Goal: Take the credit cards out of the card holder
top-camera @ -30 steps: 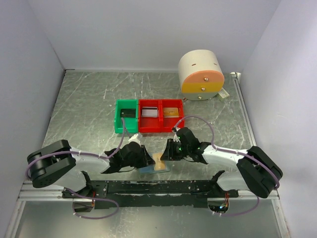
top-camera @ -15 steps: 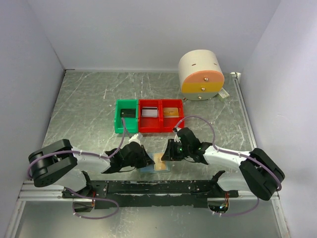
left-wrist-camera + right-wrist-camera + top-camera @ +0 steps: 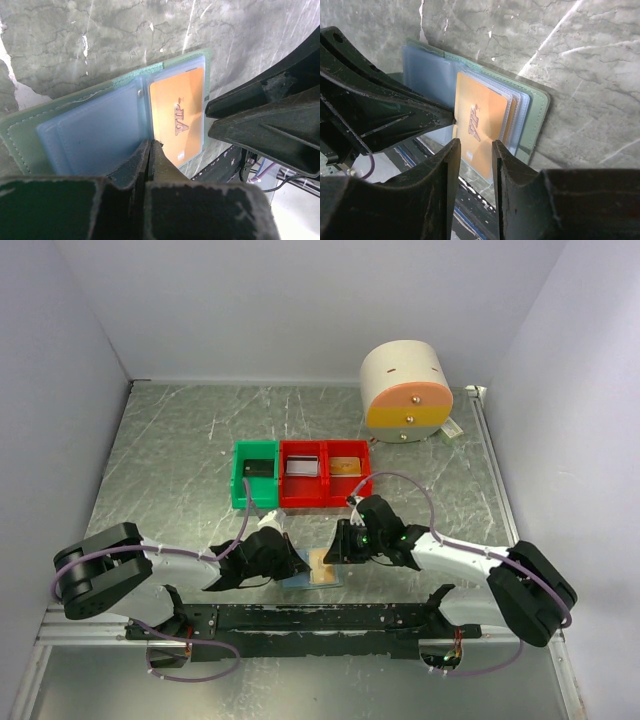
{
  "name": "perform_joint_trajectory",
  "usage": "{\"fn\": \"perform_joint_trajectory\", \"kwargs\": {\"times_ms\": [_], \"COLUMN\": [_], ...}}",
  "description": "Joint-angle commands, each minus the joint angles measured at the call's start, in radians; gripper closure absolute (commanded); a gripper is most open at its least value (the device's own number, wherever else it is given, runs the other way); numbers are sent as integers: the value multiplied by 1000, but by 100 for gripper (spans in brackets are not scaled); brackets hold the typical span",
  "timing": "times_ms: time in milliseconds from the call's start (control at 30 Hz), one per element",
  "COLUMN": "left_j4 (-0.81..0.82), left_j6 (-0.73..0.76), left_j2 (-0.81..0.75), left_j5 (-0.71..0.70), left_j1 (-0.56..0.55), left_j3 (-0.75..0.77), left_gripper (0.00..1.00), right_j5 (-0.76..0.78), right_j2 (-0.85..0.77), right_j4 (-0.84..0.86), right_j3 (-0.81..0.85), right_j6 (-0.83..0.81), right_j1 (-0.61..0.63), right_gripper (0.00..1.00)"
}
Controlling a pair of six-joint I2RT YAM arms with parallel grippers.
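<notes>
**Table** (image 3: 180, 450): grey marbled sheet surface, walled on three sides.

**Right arm** (image 3: 470, 560) and **left arm** (image 3: 150, 565): both were folded low over the near edge, reaching inward toward each other.

**Round cabinet** (image 3: 404, 390): cream drum with an orange and yellow front. It stood at the far right, close to the red bin's far right corner.

**Red bin** (image 3: 325, 502): two compartments at mid-table. A pale card (image 3: 302, 467) lay in the left one and a gold-tan card (image 3: 345, 466) in the right.

**Green bin** (image 3: 238, 480): touching the red bin's left side, with a dark flat item (image 3: 258, 468) inside.

**Card holder** (image 3: 95, 135): pale blue translucent bifold on a green backing. It lay spread open at the near edge, between the two grippers. Its left pocket showed no card.

**Orange card** (image 3: 180, 117): printed "VIP" and sitting in the holder's right pocket. The right wrist view showed further clear leaves and a second tan edge behind it.

**Left gripper** (image 3: 151, 150): jaws closed to a hairline on the holder at the middle fold, and as far as could be seen they gripped it there.

**Right gripper** (image 3: 476, 145): jaws stood narrowly apart. It hung over the near end of the orange card, and the gap was narrower than the card. Contact with the card could not be told.
</notes>
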Motion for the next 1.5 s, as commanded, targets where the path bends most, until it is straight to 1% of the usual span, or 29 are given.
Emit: {"fn": "perform_joint_trajectory", "kwargs": {"times_ms": [0, 233, 333, 567, 633, 667, 733, 833, 900, 1000, 1233, 1467], "left_j4": [-6, -9, 0, 52, 86, 118, 185, 220, 192, 116, 0, -83], "left_j6": [8, 5, -1, -8, -17, -24, -38, -49, -48, -44, -42, -36], "left_j2": [15, 11, 4, 10, 15, 18, 23, 18, 7, -17, -99, -155], "left_j5": [-12, -15, -18, -3, 2, 6, 9, 6, 0, -18, -57, -75], "left_j1": [-3, -2, -3, -4, -3, -2, -2, -2, -2, -2, -2, -2], "left_j3": [-1, 0, -10, -24, -35, -47, -75, -96, -91, -75, -79, -79], "left_gripper": [93, 93, 93, 69, 64, 63, 64, 71, 78, 92, 93, 93], "right_j5": [-53, 24, 15, -44, -54, -59, -70, -67, -59, -42, 0, -2], "right_j2": [43, 68, 67, 95, 101, 105, 110, 107, 101, 100, 105, 124], "right_j4": [66, 23, 32, 113, 128, 134, 146, 148, 143, 121, 69, 69], "right_j3": [-17, -14, -22, -56, -62, -65, -72, -78, -79, -71, -46, -35], "right_j6": [14, 1, 3, 37, 43, 46, 51, 55, 53, 42, 12, 6], "right_j1": [4, 5, 5, 5, 5, 6, 5, 5, 6, 6, 5, 5], "right_gripper": [68, 68, 68, 68, 68, 68, 69, 69, 69, 69, 69, 68]}}
